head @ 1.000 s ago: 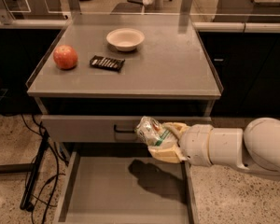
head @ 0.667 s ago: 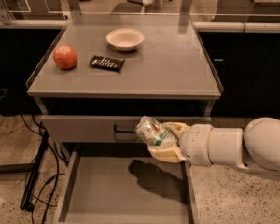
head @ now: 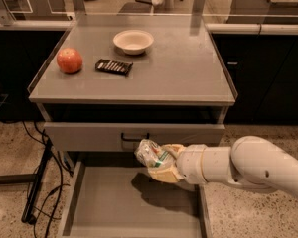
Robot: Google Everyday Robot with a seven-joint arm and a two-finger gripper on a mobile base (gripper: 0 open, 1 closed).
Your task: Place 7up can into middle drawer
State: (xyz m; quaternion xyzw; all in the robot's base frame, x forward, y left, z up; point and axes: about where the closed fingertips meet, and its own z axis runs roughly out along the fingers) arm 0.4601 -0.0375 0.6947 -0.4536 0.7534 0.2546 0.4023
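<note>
The 7up can [head: 151, 154], dented, silvery with green and red print, is held in my gripper [head: 161, 163], which is shut on it. The arm reaches in from the right. The can hangs above the middle drawer [head: 114, 202], a wide shallow grey drawer pulled open below the cabinet; its flat floor shows the arm's shadow. The can sits over the drawer's rear middle, just in front of the upper drawer front [head: 89, 135] with the black loop handle.
On the cabinet top [head: 188, 68] lie a red apple [head: 69, 60], a dark snack bar [head: 113, 67] and a white bowl [head: 133, 41]. Black cables and a stand leg [head: 37, 182] are on the floor at left.
</note>
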